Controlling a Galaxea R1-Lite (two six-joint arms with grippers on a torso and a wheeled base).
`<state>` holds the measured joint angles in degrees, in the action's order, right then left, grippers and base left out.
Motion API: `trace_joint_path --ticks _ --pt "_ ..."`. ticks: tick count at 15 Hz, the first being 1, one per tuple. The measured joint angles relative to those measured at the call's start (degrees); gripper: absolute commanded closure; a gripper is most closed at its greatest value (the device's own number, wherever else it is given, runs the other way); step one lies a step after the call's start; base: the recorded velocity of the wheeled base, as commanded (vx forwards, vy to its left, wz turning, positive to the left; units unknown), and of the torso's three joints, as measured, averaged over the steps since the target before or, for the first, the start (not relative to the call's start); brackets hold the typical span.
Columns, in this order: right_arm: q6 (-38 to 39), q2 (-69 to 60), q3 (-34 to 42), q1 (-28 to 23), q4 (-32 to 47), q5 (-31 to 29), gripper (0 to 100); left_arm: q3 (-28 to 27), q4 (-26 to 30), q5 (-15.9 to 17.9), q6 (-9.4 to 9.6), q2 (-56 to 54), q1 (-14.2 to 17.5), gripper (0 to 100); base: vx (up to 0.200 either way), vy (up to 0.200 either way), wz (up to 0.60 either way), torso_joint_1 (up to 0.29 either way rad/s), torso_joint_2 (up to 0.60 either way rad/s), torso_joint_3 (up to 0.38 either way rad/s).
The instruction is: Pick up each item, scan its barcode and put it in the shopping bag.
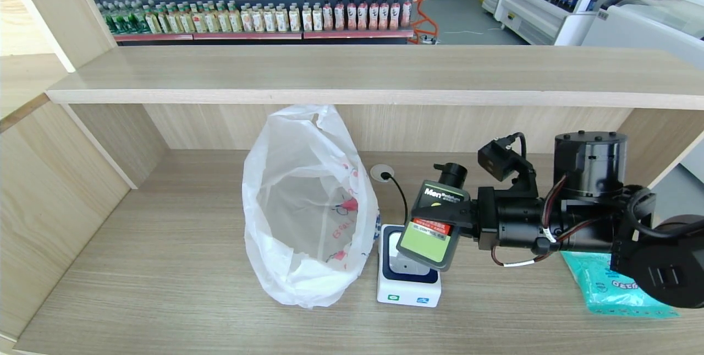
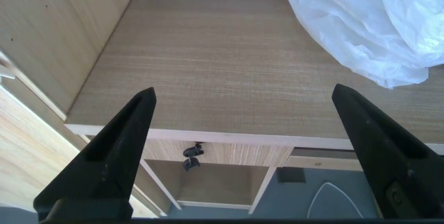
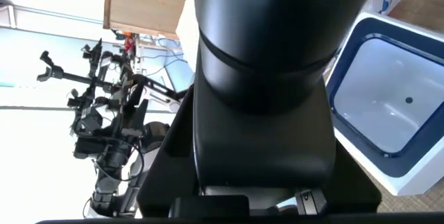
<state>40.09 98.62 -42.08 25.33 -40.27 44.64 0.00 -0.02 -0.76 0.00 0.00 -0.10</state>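
Note:
My right gripper (image 1: 448, 217) is shut on a dark bottle with a green and red label (image 1: 432, 228), black cap pointing away from me. It holds the bottle tilted just above the white barcode scanner (image 1: 408, 283), label side facing up, away from the scanner's blue-rimmed window (image 3: 385, 116). In the right wrist view the black bottle (image 3: 260, 78) fills the middle. The white plastic shopping bag (image 1: 308, 206) stands open right beside the scanner, on its left. My left gripper (image 2: 243, 154) hangs open over the counter's near edge, with a corner of the shopping bag (image 2: 374, 23) beyond it.
A teal packet (image 1: 616, 283) lies on the wooden counter (image 1: 165, 278) at the right, partly under my right arm. A cable port (image 1: 381, 172) sits behind the scanner. Wooden walls enclose the counter at left and back, with a raised shelf (image 1: 352, 71) above.

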Motion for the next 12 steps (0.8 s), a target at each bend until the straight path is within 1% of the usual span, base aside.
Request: trace_joint_path --ticks 2,4,12 --pt "-0.1 1.6 -0.5 0.1 -0.8 0.0 100 0.0 0.0 0.0 0.00 0.0 0.0 0 0.000 0.000 0.00 0.000 0.00 0.000" --pt "0.0 3.4 -0.6 0.1 -3.3 0.0 100 0.0 0.0 0.0 0.00 0.0 0.0 0 0.000 0.000 0.00 0.000 0.00 0.000" --pt "-0.4 5.4 -0.5 0.0 -4.8 0.4 100 0.0 0.0 0.0 0.00 0.0 0.0 0 0.000 0.000 0.00 0.000 0.00 0.000"
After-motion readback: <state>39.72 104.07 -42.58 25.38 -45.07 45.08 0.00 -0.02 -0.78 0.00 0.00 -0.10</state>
